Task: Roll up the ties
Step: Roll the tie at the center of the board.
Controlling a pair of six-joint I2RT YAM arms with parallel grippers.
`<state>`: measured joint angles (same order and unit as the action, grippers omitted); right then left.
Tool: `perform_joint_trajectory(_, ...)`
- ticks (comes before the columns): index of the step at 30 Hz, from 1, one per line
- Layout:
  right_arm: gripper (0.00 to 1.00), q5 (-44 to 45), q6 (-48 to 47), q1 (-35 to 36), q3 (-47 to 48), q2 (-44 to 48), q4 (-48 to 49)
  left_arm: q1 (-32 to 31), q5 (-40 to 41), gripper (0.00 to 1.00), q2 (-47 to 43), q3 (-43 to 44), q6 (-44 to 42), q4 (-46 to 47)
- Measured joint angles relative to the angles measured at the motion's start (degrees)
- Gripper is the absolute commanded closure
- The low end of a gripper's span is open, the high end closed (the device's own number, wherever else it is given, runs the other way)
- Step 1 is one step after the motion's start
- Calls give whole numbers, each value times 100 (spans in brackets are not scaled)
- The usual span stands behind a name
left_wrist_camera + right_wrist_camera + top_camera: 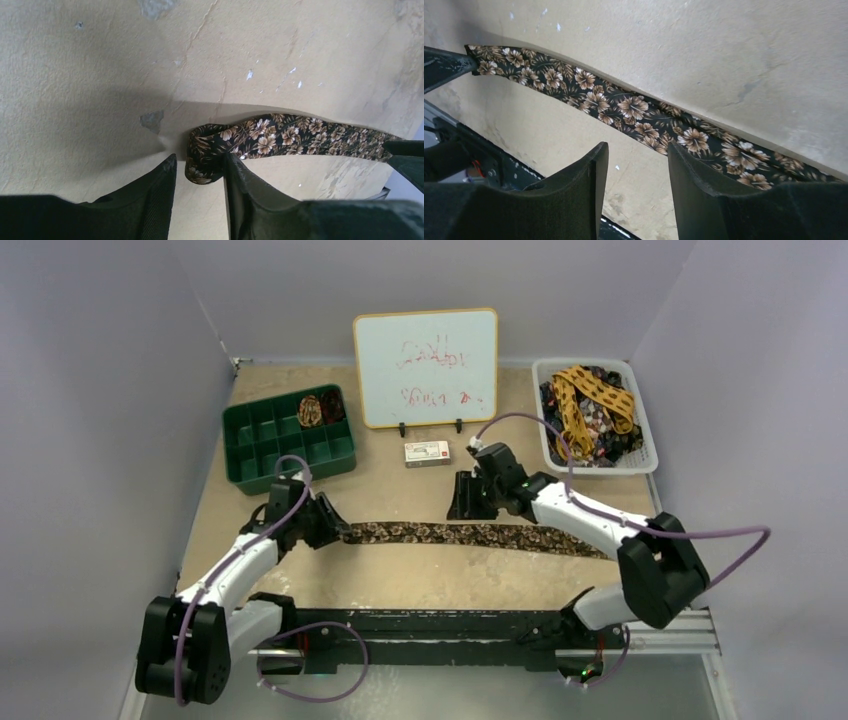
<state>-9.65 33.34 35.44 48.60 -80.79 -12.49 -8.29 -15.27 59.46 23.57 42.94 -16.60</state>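
early-to-mid in the task, i'd say. left of the whiteboard, the green tray holds what look like two rolled ties in its back compartments. right of the whiteboard, the white basket has a heap of loose ties, none coiled, so plenty left. current one: the floral tie lies flat on the table in front of the whiteboard, between it and the arm bases. no coil started beyond a small fold at one end. long axis runs left-right, roughly parallel to the whiteboard's face, with the right end slanting a little toward the bases and passing under the right arm. left end looks the narrower, not sure. left gripper is at that left end, jaws partly spread and straddling the folded tip: one finger touches fabric, a sliver of gap on the other side, so not clamped as far as i can see. right gripper hovers in front of the whiteboard by the tie's middle stretch, jaws apart, nothing between them.
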Motion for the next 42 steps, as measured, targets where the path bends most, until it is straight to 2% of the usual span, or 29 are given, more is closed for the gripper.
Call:
perform_joint_trajectory(6,52,-219,0,365,205,-573,85,-2,4,100,33,-131,-11,15)
perform_joint_trajectory(13,53,-337,-2,1126,1075,-1414,197,-2,326,100,33,-116,-83,-295)
perform_joint_trajectory(17,53,-315,-42,1390,1611,-1856,162,-2,376,91,101,-28,-195,-431)
perform_joint_trajectory(22,56,-153,-151,1615,2181,-2234,20,-2,544,69,111,103,-219,-726)
perform_joint_trajectory(24,57,-90,-210,1687,2321,-2304,-61,0,645,66,87,166,-197,-876)
perform_joint_trajectory(29,65,4,-293,1937,2669,-2588,-42,0,984,61,-131,450,20,-1386)
perform_joint_trajectory(38,77,-151,-39,2317,3189,-3545,356,0,1532,59,-697,710,358,-2181)
perform_joint_trajectory(40,77,-131,11,2328,3327,-3740,330,0,1552,59,-756,710,382,-2267)
perform_joint_trajectory(42,72,-66,50,2328,3379,-3869,284,-2,1554,58,-778,713,402,-2317)
